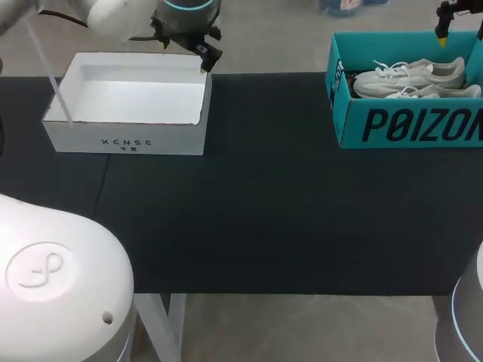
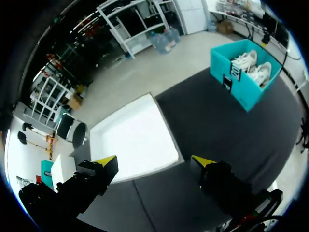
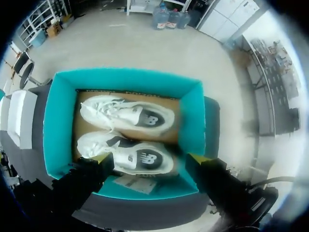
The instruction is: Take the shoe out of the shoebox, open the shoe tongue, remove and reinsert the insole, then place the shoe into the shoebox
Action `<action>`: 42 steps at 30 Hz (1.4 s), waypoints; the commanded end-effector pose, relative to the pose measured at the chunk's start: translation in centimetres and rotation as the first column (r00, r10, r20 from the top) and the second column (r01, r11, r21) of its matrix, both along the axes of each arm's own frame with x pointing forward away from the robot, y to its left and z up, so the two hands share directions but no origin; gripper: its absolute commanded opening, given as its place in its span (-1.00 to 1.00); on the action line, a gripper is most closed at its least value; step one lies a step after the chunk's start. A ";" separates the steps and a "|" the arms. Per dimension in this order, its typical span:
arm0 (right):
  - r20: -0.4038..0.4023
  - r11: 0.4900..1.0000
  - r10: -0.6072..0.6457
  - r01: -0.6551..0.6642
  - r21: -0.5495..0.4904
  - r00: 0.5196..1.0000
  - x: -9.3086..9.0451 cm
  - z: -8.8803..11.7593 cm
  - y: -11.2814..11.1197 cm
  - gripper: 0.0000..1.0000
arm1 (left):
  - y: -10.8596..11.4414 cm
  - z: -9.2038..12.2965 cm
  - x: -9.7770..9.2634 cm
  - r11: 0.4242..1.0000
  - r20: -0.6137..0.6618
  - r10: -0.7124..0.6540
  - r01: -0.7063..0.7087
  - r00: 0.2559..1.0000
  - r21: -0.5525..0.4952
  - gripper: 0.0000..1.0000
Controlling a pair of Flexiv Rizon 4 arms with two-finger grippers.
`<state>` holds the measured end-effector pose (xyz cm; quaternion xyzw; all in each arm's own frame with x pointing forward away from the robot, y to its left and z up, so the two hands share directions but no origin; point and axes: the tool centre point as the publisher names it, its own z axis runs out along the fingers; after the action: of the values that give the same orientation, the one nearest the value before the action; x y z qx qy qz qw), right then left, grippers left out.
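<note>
Since the right gripper (image 3: 148, 162) hangs wide open over the shoebox (image 1: 407, 124) at two o'clock, it's nearer. The near shoe (image 3: 128, 155) lies lengthwise, fingertip to fingertip.

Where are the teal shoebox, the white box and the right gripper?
teal shoebox (image 1: 407, 124): head view, on its printed front wall.
white box (image 1: 124, 142): head view, on its front wall.
right gripper (image 3: 149, 159): right wrist view, midway between its two yellow tips.
</note>
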<state>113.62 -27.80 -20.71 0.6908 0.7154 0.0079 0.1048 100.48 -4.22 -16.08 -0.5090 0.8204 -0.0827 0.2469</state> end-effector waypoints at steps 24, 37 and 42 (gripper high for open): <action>0.061 0.909 -0.413 0.409 0.079 0.909 -4.8 3.1 -0.6 1.00 | 3.6 -1.9 -0.3 0.891 -0.418 0.122 -0.285 0.900 -0.354 1.00; 0.056 0.970 -0.225 0.218 0.102 0.973 -10.6 2.7 -1.0 1.00 | 6.3 -5.8 0.0 0.883 -0.410 0.255 -0.384 0.876 -0.270 1.00; 0.036 0.985 -0.162 0.160 0.069 0.986 -12.8 1.9 -1.8 1.00 | 6.4 -6.7 -0.4 0.892 -0.409 0.254 -0.376 0.877 -0.252 1.00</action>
<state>102.71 -29.45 -18.47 0.7535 0.6527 0.0183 0.0767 100.52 2.04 -22.27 -0.6771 0.7322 -0.0728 0.0108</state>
